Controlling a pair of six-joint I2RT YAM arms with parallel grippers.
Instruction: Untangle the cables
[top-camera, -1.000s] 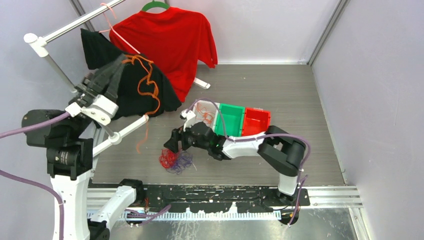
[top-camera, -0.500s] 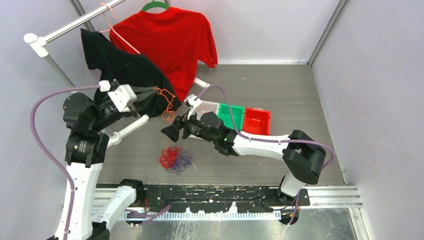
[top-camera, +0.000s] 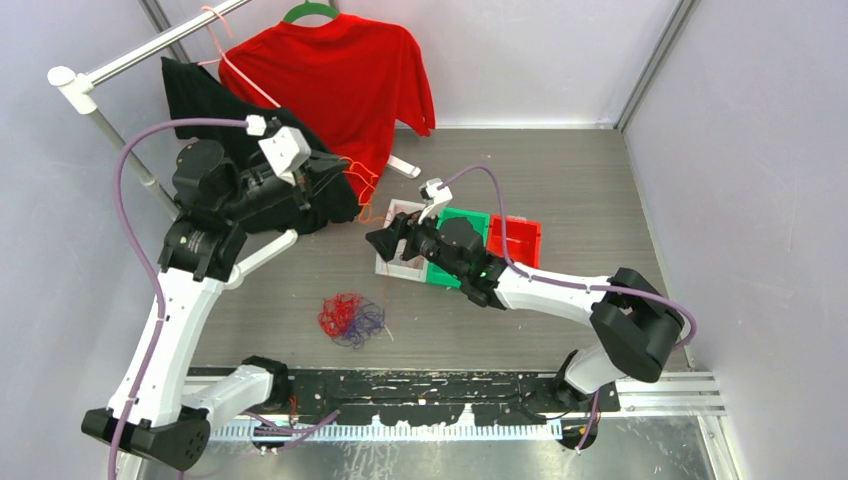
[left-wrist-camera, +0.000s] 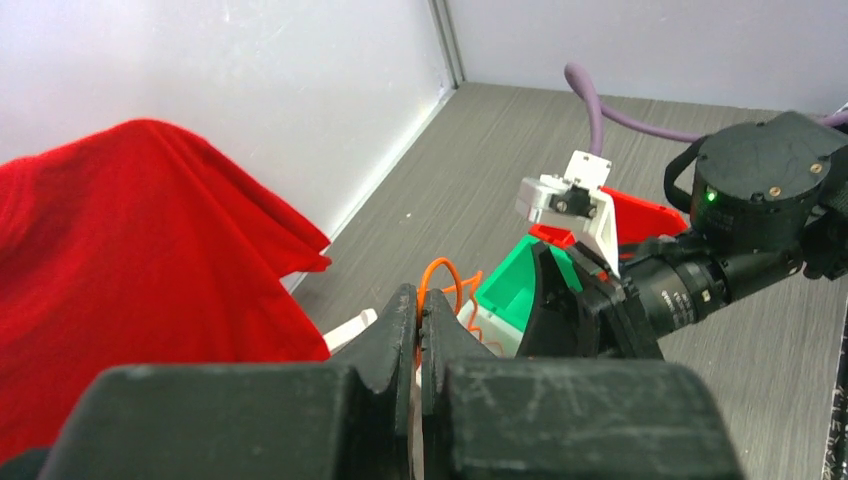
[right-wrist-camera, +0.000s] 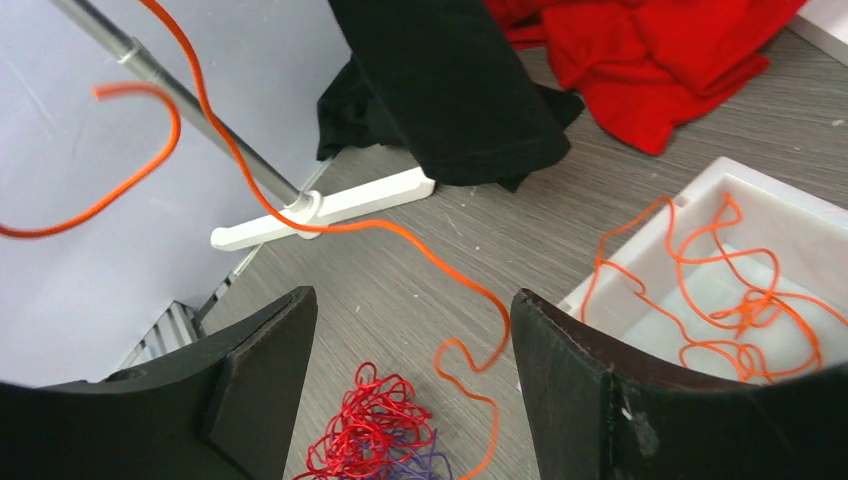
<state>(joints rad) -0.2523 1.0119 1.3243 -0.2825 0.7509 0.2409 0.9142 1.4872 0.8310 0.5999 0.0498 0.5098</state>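
Note:
My left gripper is shut on a long orange cable, held in the air in front of the red shirt. In the left wrist view its jaws pinch the orange cable. The cable trails down towards the white bin, which holds more orange loops. My right gripper hovers at the bin's left edge, open and empty, with the orange cable passing between its fingers. A red and purple tangle lies on the floor, also in the right wrist view.
A green bin and a red bin stand right of the white one. A clothes rack at back left carries a red shirt and a black shirt. Its white foot lies on the floor.
My left arm swung right with the orange cable, from the black shirt to the red shirt. My right gripper moved up and right, from the tangle to the bin.

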